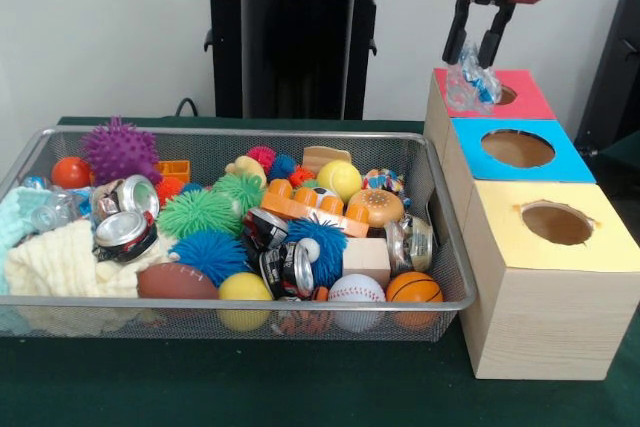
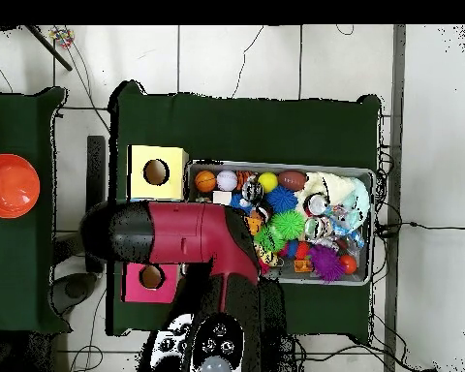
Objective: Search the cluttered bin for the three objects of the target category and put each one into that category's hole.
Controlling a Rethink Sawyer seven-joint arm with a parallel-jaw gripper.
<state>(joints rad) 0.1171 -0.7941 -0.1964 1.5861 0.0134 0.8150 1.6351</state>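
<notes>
Nearest the camera: green tabletop (image 1: 300, 387), then the yellow-topped box (image 1: 550, 287) and the front rim of the cluttered bin (image 1: 230, 305). The bin sits well below and off to the side of the jaws, just beside the row of boxes. Along its near edge: football (image 1: 175, 280), yellow ball (image 1: 244, 289), baseball (image 1: 355, 290), small basketball (image 1: 413, 288). Cream cloth (image 1: 55, 262) at the corner farthest from the jaws. Mid-bin: crushed cans (image 1: 125, 232), blue and green spiky balls (image 1: 205, 212), orange plastic toy (image 1: 315, 207). Far wall: purple spiky ball (image 1: 120, 150), red ball (image 1: 70, 172).

Behind the yellow box, the blue-topped box (image 1: 518, 152), hole clear. Farthest, the red-topped box (image 1: 525, 97), just beyond the jaws.

The jaws (image 1: 478, 47) are closed on a crumpled clear plastic bottle (image 1: 470, 82), which hangs in front of the red box's hole (image 1: 505, 95) and partly hides it.

Overhead view: the arm (image 2: 178, 232) covers the blue box; the yellow box and red box show either side of it.
</notes>
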